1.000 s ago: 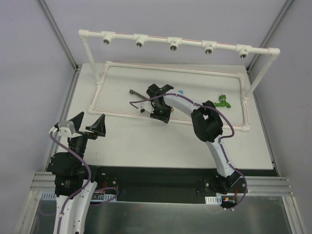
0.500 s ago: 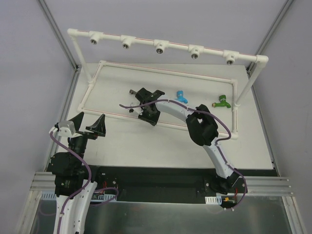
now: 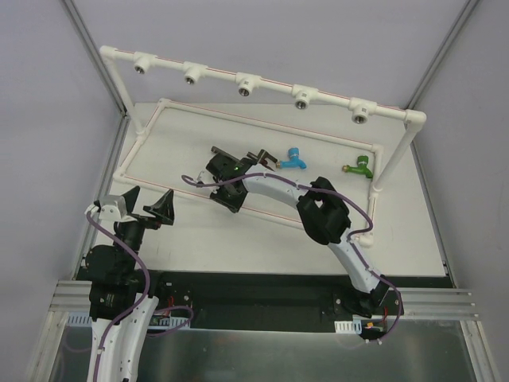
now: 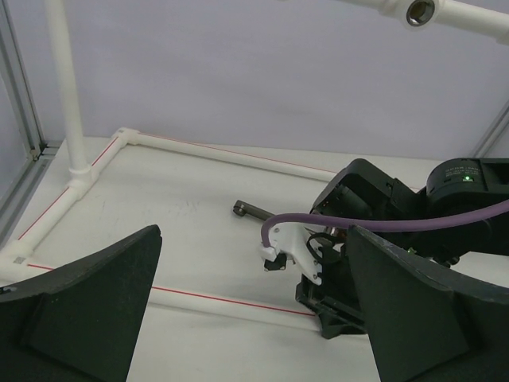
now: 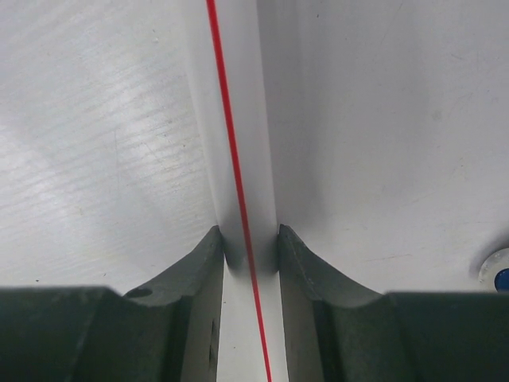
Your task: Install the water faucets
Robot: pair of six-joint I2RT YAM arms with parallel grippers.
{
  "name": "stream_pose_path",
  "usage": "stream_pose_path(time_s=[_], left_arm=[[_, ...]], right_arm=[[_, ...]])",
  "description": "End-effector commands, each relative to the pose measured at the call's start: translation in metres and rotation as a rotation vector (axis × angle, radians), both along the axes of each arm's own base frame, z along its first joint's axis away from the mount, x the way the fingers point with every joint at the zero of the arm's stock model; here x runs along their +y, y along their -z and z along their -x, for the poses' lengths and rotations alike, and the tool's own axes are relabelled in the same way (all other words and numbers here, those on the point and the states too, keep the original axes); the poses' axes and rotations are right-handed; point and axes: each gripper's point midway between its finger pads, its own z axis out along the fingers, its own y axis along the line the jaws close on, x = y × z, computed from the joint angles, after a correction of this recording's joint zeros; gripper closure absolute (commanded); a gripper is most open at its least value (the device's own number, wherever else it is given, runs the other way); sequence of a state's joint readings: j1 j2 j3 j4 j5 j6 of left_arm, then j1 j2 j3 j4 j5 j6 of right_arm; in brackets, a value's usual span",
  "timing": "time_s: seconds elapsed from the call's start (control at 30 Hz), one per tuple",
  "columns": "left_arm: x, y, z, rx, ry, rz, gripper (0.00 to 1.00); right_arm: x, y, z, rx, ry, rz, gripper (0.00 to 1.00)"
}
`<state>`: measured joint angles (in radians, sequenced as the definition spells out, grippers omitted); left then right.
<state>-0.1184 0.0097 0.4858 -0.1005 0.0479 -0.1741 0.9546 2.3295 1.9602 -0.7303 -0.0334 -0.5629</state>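
Observation:
The white pipe frame [image 3: 262, 89] stands on the table with several metal-lined sockets along its top rail. My right gripper [image 3: 225, 195] is shut on the frame's near floor rail [image 5: 235, 119], a finger [image 5: 203, 263] on each side of its red line. Inside the frame lie the blue faucet [image 3: 295, 159] and the green faucet [image 3: 359, 168]. The red-brown faucet [image 3: 263, 158] shows just behind my right arm, partly hidden; its shiny bluish knob [image 5: 499, 276] peeks in at the right wrist view's edge. My left gripper [image 3: 145, 203] hangs open and empty at the near left.
A dark metal rod end [image 4: 242, 209] lies on the table beside the right wrist. The frame's left upright [image 4: 65, 87] rises near the enclosure's left post [image 3: 94, 56]. The frame's right upright [image 3: 394, 163] stands by the green faucet.
The right gripper has slid left along the table with the near rail in its grip, and the whole frame has shifted left and skewed. The blue faucet is now uncovered. The left arm barely moved.

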Motion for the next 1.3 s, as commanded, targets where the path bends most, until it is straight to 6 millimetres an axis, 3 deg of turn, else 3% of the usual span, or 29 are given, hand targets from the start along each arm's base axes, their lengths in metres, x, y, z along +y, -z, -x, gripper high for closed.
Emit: stream_pose_path(time_s=[0.0, 0.03, 0.07, 0.1, 0.17, 0.3, 0.37, 0.47, 0.57, 0.77, 0.9, 1.13, 1.27], left_arm=[[-0.001, -0.004, -0.004, 0.006, 0.002, -0.009, 0.01], [-0.001, -0.001, -0.006, 0.021, 0.004, -0.012, 0.01], [-0.003, 0.003, -0.010, 0.043, 0.010, -0.020, 0.01], [-0.004, 0.003, -0.011, 0.049, 0.017, -0.021, 0.01], [-0.005, 0.005, -0.014, 0.067, 0.023, -0.026, 0.01], [-0.010, 0.008, -0.015, 0.077, 0.048, -0.032, 0.01], [-0.010, 0.009, -0.015, 0.078, 0.051, -0.033, 0.01], [-0.013, 0.010, -0.015, 0.084, 0.065, -0.034, 0.01], [-0.013, 0.010, -0.016, 0.084, 0.065, -0.034, 0.01], [-0.012, 0.017, -0.021, 0.115, 0.057, -0.043, 0.01], [-0.013, 0.025, -0.027, 0.152, 0.057, -0.046, 0.01], [-0.017, 0.042, -0.041, 0.242, 0.075, -0.062, 0.01], [-0.019, 0.047, -0.045, 0.270, 0.084, -0.068, 0.01]], right_arm=[[0.035, -0.055, -0.029, -0.120, 0.081, -0.228, 0.66], [0.029, -0.062, -0.026, -0.126, 0.079, -0.226, 0.60], [0.026, -0.086, -0.024, -0.157, 0.077, -0.261, 0.55], [0.012, -0.078, -0.017, -0.144, 0.077, -0.232, 0.47], [-0.004, -0.094, -0.011, -0.164, 0.068, -0.232, 0.41], [-0.051, -0.075, 0.009, -0.100, 0.083, -0.120, 0.39], [-0.084, -0.055, 0.019, -0.079, 0.099, -0.023, 0.39], [-0.119, -0.031, 0.037, -0.021, 0.109, 0.062, 0.40], [-0.140, -0.015, 0.046, -0.002, 0.120, 0.119, 0.42], [-0.154, 0.009, 0.044, 0.006, 0.107, 0.209, 0.49], [-0.150, 0.014, 0.038, 0.006, 0.071, 0.227, 0.58], [-0.125, 0.007, 0.010, -0.046, -0.027, 0.221, 0.74], [-0.110, 0.002, 0.004, -0.042, -0.050, 0.181, 0.85]])
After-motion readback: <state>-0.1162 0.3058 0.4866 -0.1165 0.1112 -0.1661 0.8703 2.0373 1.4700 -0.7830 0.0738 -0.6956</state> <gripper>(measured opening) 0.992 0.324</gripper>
